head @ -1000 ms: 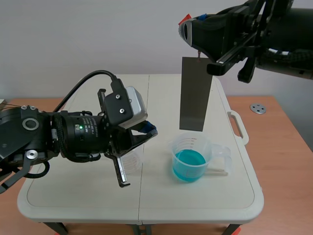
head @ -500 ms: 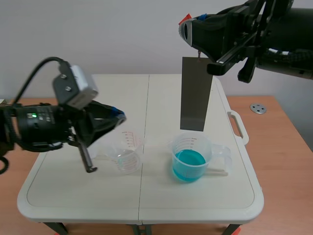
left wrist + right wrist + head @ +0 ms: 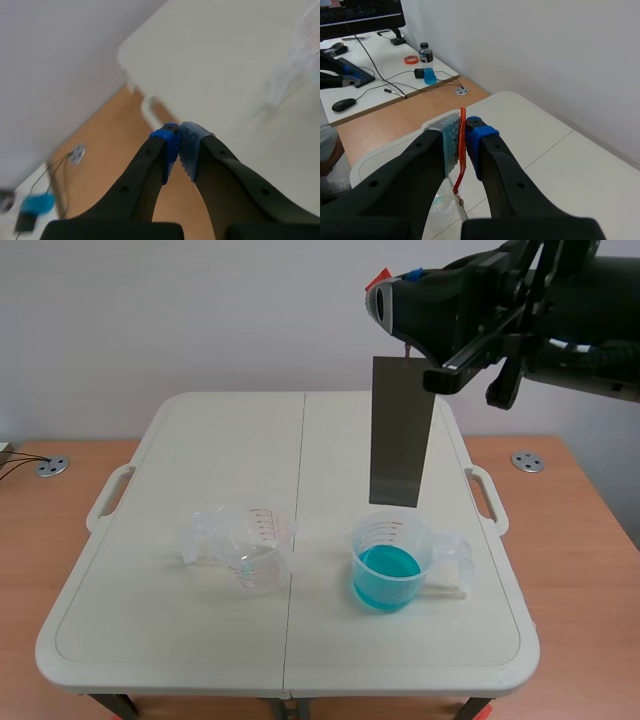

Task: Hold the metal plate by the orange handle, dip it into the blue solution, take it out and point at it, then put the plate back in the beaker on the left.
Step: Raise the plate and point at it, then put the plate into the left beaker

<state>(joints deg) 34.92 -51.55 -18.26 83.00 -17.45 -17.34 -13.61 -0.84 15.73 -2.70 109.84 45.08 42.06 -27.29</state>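
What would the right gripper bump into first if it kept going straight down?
Probably the beaker of blue solution: the metal plate the right gripper holds hangs right above it, though depth is unclear.

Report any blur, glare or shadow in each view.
Left wrist view: the shut left tool is fairly crisp, but the table and the clear beaker ahead of it are smeared. Right wrist view: sharp, the right tool clamped on the orange handle, no glare. Scene view: soft even light, the metal plate dull, only a faint shadow by the beaker of blue solution.
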